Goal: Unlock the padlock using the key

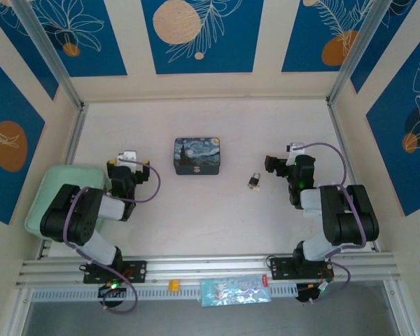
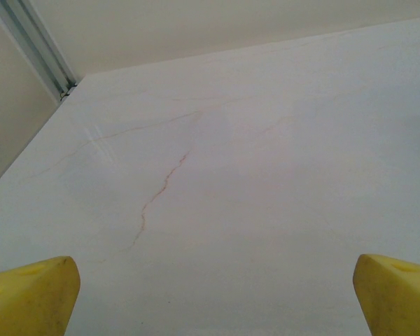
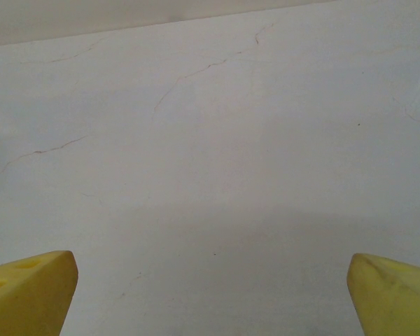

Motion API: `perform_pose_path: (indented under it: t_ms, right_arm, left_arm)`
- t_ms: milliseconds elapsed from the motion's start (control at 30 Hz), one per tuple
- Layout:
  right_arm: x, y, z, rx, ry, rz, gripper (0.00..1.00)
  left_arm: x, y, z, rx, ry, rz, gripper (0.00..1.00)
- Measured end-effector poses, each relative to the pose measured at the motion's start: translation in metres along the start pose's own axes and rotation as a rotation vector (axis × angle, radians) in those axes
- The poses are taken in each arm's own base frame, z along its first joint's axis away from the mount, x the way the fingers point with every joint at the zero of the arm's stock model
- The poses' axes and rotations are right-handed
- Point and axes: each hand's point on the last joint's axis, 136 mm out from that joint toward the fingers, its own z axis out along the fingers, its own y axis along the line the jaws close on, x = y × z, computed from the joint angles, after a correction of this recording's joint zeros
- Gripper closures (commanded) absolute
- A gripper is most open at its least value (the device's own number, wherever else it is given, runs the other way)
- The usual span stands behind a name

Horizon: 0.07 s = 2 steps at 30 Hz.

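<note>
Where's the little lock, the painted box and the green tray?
padlock (image 1: 255, 182): top view, its dark body.
painted box (image 1: 197, 155): top view, middle of lid.
green tray (image 1: 59, 176): top view, bare far part.

**Top external view.** Both arms are folded back on themselves. The left arm (image 1: 73, 213) rises from its base at the near edge, bends sharply at the elbow and runs forward to the left gripper (image 1: 128, 162), which points away from the bases. The right arm (image 1: 346, 213) mirrors this pose, and the right gripper (image 1: 288, 159) also points forward.

**Wrist views.** The left gripper's yellow fingertips (image 2: 29, 297) sit in opposite lower corners, jaws spread wide. The right gripper's yellow fingertips (image 3: 28, 290) stand equally far apart.
</note>
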Motion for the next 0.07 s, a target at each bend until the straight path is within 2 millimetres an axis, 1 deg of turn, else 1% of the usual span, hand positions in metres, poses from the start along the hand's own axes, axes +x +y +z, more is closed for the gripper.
perform_pose_path:
  t_ms: [67]
  right_arm:
    - [0.0000, 0.0000, 0.0000, 0.000, 0.000, 0.000, 0.01]
  left_arm:
    - [0.0000, 0.0000, 0.0000, 0.000, 0.000, 0.000, 0.01]
